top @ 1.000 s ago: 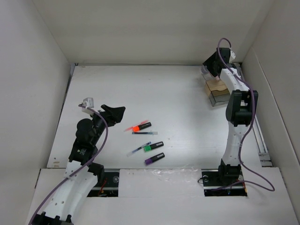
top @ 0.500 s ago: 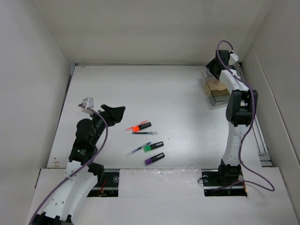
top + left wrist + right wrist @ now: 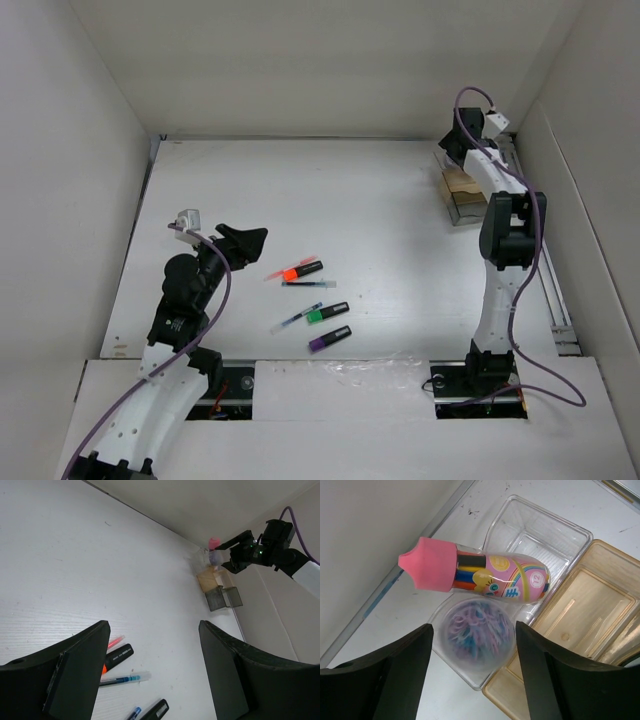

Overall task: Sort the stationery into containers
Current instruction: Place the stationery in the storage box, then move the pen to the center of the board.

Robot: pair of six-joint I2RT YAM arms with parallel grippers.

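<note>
The pink-topped jar (image 3: 475,575) lies on its side across the clear end of the organiser (image 3: 585,610), beside a round clear tub of coloured bits (image 3: 477,632). My right gripper (image 3: 473,628) is open and empty above that tub; it also shows in the top view (image 3: 452,150) over the organiser (image 3: 462,192). The orange (image 3: 300,270), green (image 3: 325,313) and purple (image 3: 328,338) highlighters and two blue pens (image 3: 308,284) (image 3: 295,320) lie on the table. My left gripper (image 3: 245,240) is open and empty, left of them and raised.
White walls close the table on the left, back and right. The organiser stands against the right wall at the far corner (image 3: 222,592). A metal rail (image 3: 555,300) runs along the right edge. Purple cables trail from both arms.
My right wrist has shifted slightly left and toward the front over the organiser. The left arm and the items on the table have not moved.
</note>
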